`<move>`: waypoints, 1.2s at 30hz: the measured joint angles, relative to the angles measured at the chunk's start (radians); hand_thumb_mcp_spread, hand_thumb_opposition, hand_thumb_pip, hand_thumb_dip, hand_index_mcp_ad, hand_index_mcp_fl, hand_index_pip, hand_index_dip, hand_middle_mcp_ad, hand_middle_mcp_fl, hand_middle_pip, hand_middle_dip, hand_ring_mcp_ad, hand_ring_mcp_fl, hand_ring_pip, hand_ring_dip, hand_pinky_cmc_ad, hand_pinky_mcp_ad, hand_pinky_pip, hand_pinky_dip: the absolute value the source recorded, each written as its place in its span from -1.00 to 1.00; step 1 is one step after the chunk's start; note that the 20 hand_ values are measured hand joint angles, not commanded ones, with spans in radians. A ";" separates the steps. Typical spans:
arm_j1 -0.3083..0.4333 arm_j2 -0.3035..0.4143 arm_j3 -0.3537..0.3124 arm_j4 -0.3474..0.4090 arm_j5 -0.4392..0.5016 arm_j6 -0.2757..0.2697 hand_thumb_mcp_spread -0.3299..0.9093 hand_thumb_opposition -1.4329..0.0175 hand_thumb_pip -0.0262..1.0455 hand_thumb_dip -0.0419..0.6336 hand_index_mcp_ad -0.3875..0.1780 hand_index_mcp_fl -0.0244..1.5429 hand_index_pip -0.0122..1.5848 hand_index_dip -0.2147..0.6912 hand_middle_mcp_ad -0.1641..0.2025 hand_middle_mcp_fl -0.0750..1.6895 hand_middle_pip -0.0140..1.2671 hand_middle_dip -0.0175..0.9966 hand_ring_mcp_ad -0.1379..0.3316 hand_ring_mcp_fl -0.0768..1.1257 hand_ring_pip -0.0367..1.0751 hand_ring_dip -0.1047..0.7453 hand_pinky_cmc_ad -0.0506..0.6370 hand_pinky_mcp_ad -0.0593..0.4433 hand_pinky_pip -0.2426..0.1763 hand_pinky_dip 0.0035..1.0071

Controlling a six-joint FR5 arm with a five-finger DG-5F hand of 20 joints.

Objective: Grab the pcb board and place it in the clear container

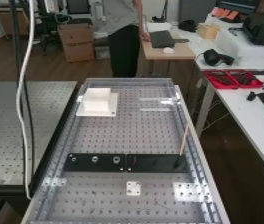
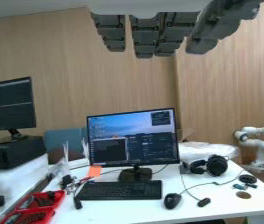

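Note:
In the wrist view the hand point(image 2: 146, 36) hangs with its dark grey fingers relaxed and holding nothing, in front of a wood-panelled wall and a desk. On the perforated bench in the high view, a see-through shape with whitish edges, perhaps the clear container point(image 1: 156, 109), lies at the far right. A small white square piece with dark holes point(image 1: 133, 188) lies near the bench's near middle; whether it is the pcb board I cannot tell.
A white block point(image 1: 97, 99) stands on a white plate at the bench's far left. Black plates point(image 1: 96, 161) cross the middle, with a thin stick point(image 1: 184, 140) upright at their right end. Raised clear edges surround the bench. A side desk point(image 1: 239, 107) holds red trays point(image 1: 234, 79).

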 joint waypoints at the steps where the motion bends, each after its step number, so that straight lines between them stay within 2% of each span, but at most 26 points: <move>1: 0.000 0.000 0.000 0.000 0.000 0.000 -0.47 0.99 -0.92 -0.86 0.28 -0.96 -0.97 -0.50 0.22 -0.91 -0.96 -0.91 -0.31 -0.87 -0.91 -0.72 -0.61 -0.56 0.11 -0.97; 2: 0.000 0.000 0.000 0.000 -0.001 0.000 -0.47 0.99 -0.92 -0.86 0.30 -0.96 -0.97 -0.50 0.14 -0.91 -0.96 -0.91 -0.39 -0.87 -0.91 -0.72 -0.66 -0.55 0.11 -0.97; 4: 0.001 0.000 0.001 0.000 -0.001 0.000 -0.47 0.99 -0.92 -0.86 0.34 -0.96 -0.97 -0.50 0.10 -0.91 -0.96 -0.91 -0.40 -0.87 -0.91 -0.72 -0.71 -0.56 0.11 -0.97; 6: 0.001 -0.001 0.001 -0.001 -0.001 -0.001 -0.40 0.83 -0.77 -0.87 0.40 -0.96 -0.97 -0.50 0.12 -0.90 -0.92 -0.91 -0.38 -0.87 -0.92 -0.72 -0.69 -0.55 0.11 -0.89; 7: 0.001 -0.001 0.001 -0.001 -0.001 -0.001 -0.35 0.71 -0.66 -0.86 0.45 -0.95 -0.95 -0.50 0.12 -0.91 -0.88 -0.91 -0.33 -0.87 -0.88 -0.72 -0.67 -0.58 0.11 -0.83; 8: 0.001 -0.001 0.001 -0.001 0.000 -0.001 -0.31 0.62 -0.62 -0.86 0.50 -0.94 -0.94 -0.50 0.13 -0.91 -0.86 -0.91 -0.29 -0.87 -0.86 -0.72 -0.62 -0.49 0.11 -0.74; 10: 0.001 -0.001 0.002 -0.002 0.000 -0.001 -0.31 0.41 -0.63 -0.86 0.51 -0.92 -0.92 -0.44 0.12 -0.91 -0.82 -0.91 -0.07 -0.87 -0.83 -0.73 -0.45 -0.36 0.11 -0.55; 12: 0.001 0.000 0.002 -0.002 0.000 0.000 -0.32 0.23 -0.63 -0.86 0.52 -0.92 -0.90 -0.39 0.13 -0.91 -0.80 -0.92 0.12 -0.84 -0.81 -0.73 -0.30 -0.17 0.01 -0.42; 14: 0.001 0.001 0.002 -0.002 0.001 0.000 -0.32 0.07 -0.63 -0.86 0.58 -0.90 -0.88 -0.38 0.22 -0.90 -0.77 -0.92 0.27 -0.82 -0.77 -0.73 -0.19 -0.03 -0.08 -0.33; 15: 0.001 0.001 0.002 -0.002 0.001 0.000 -0.31 0.02 -0.63 -0.86 0.59 -0.89 -0.87 -0.36 0.29 -0.90 -0.76 -0.91 0.29 -0.81 -0.77 -0.73 -0.14 -0.06 -0.13 -0.30; 16: 0.001 0.001 0.001 -0.002 0.001 0.000 -0.32 -0.03 -0.63 -0.86 0.64 -0.89 -0.87 -0.36 0.30 -0.89 -0.76 -0.91 0.39 -0.79 -0.77 -0.73 -0.08 0.03 -0.13 -0.28; 17: 0.001 0.002 0.001 -0.001 0.000 0.000 -0.32 -0.07 -0.62 -0.87 0.67 -0.89 -0.87 -0.36 0.38 -0.89 -0.77 -0.91 0.39 -0.79 -0.77 -0.73 -0.07 0.04 -0.13 -0.25; 19: 0.002 0.003 0.000 -0.001 0.000 0.001 -0.32 -0.11 -0.56 -0.86 0.69 -0.89 -0.88 -0.35 0.44 -0.89 -0.75 -0.91 0.43 -0.76 -0.78 -0.73 -0.05 0.10 -0.14 -0.22; 20: 0.001 0.003 -0.001 -0.001 0.001 0.002 -0.32 -0.13 -0.56 -0.87 0.72 -0.89 -0.87 -0.37 0.49 -0.89 -0.74 -0.92 0.52 -0.76 -0.74 -0.73 0.02 0.16 -0.20 -0.21; 21: 0.001 0.004 -0.002 0.000 0.002 0.003 -0.31 -0.16 -0.56 -0.87 0.74 -0.88 -0.86 -0.35 0.47 -0.89 -0.73 -0.91 0.52 -0.76 -0.74 -0.73 0.03 0.15 -0.20 -0.19; 23: 0.001 0.004 -0.004 0.001 0.002 0.005 -0.31 -0.18 -0.56 -0.87 0.75 -0.87 -0.86 -0.32 0.57 -0.87 -0.73 -0.91 0.58 -0.74 -0.74 -0.73 0.01 0.22 -0.20 -0.17; 27: 0.002 0.001 -0.011 0.002 0.005 0.013 -0.32 -0.19 -0.55 -0.86 0.79 -0.87 -0.86 -0.32 0.58 -0.87 -0.73 -0.91 0.60 -0.74 -0.74 -0.73 0.01 0.26 -0.28 -0.15; 28: 0.002 0.000 -0.014 0.003 0.008 0.013 -0.31 -0.19 -0.55 -0.86 0.79 -0.87 -0.86 -0.32 0.58 -0.87 -0.73 -0.91 0.58 -0.74 -0.74 -0.73 0.06 0.26 -0.28 -0.15; 36: 0.009 -0.006 -0.052 0.034 0.039 0.012 -0.33 -0.24 -0.53 -0.86 0.80 -0.87 -0.86 -0.32 0.65 -0.86 -0.72 -0.91 0.67 -0.74 -0.74 -0.73 0.07 0.26 -0.28 -0.13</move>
